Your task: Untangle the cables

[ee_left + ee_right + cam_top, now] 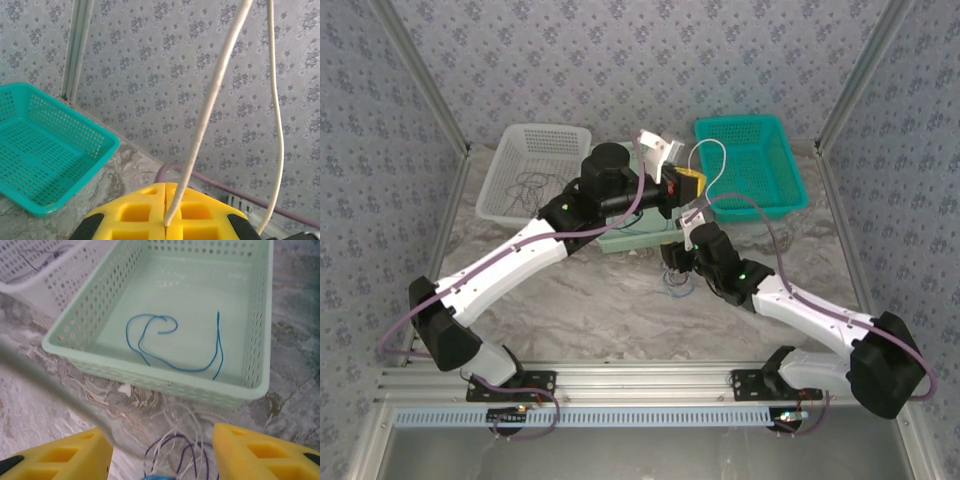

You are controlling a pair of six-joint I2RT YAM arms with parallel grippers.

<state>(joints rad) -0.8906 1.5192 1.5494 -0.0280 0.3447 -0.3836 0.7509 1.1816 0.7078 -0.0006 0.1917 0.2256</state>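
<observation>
At the far left a white basket [535, 165] sits on the marbled worktop [580, 310], with a thin dark cable [532, 185] lying loosely coiled inside it. The left fingers [150, 197] are raised over the middle of the worktop and pressed fully together on a white cable [210, 100], which rises from between them and loops back down beside them. Beneath the arms sits a pale green basket [165, 385], and a blue cable [219, 342] lies curled on its floor. Just in front of that basket, the right fingers [260, 450] point down at the worktop, spread apart and gripping nothing. A small tangle of white, purple and blue wires [177, 452] lies on the worktop between them. Far right sits a teal basket [750, 165].
</observation>
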